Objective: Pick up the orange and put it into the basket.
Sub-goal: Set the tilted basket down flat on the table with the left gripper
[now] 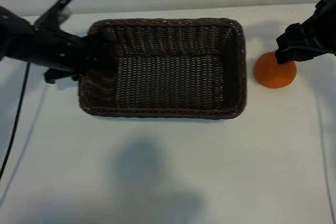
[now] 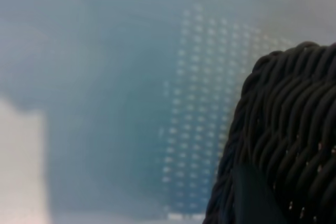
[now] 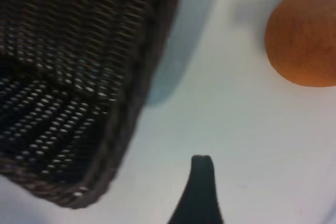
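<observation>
Just a round matte orange (image 1: 274, 72) beside the right gripper's (image 1: 286, 51) wide-open, empty fingers.

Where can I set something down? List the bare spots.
The wide table strip in front of the basket is bare, and the basket's floor is empty too. Crowded: the basket's left end under the left end effector, and around the orange beside the right end effector.
</observation>
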`<state>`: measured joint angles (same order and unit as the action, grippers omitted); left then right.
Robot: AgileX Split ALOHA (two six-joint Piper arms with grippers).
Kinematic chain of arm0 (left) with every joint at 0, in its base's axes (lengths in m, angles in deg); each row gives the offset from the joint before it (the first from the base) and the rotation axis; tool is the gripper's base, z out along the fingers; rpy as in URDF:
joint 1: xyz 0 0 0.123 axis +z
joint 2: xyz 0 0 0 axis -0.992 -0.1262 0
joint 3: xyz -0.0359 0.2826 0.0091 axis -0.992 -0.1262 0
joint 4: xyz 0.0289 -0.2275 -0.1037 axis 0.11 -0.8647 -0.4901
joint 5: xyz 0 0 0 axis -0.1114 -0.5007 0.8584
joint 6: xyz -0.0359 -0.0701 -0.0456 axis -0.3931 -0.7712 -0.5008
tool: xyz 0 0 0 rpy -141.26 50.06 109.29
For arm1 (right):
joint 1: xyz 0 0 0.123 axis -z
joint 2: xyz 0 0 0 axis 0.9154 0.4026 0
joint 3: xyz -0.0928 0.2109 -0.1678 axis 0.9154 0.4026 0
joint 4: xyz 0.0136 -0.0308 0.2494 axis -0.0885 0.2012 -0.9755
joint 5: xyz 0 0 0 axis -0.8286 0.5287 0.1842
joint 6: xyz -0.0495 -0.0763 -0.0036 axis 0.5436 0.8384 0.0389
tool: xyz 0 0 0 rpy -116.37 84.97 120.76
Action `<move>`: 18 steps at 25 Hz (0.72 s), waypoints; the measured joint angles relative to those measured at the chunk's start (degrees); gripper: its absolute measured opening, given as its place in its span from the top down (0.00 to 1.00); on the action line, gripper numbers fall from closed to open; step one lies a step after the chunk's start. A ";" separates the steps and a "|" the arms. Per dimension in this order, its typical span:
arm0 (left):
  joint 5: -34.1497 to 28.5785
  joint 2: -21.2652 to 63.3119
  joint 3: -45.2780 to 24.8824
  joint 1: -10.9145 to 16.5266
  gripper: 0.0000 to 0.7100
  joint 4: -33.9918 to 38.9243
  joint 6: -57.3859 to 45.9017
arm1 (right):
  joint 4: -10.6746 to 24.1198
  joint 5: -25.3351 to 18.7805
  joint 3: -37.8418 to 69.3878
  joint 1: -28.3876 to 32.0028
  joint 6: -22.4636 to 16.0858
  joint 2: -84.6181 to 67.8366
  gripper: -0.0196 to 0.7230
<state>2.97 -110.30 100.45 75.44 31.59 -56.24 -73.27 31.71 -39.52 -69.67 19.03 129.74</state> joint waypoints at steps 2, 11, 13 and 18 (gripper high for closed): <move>0.91 -1.14 0.05 -0.90 0.54 -0.05 -0.75 | 0.00 0.00 0.00 0.00 0.00 0.00 0.17; 1.88 -3.67 0.06 -1.31 0.54 -0.10 -1.20 | 0.00 0.00 0.00 0.00 0.00 0.00 0.17; 1.77 -4.35 0.06 -1.31 0.54 -0.10 -1.20 | 0.00 -0.04 0.00 0.00 0.00 0.00 0.17; 1.25 -6.21 0.18 -1.31 0.54 -0.24 -1.25 | 0.00 -0.04 0.00 0.00 0.00 0.00 0.17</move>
<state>4.22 -116.52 100.63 74.13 31.36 -57.49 -73.27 31.67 -39.52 -69.67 19.03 129.74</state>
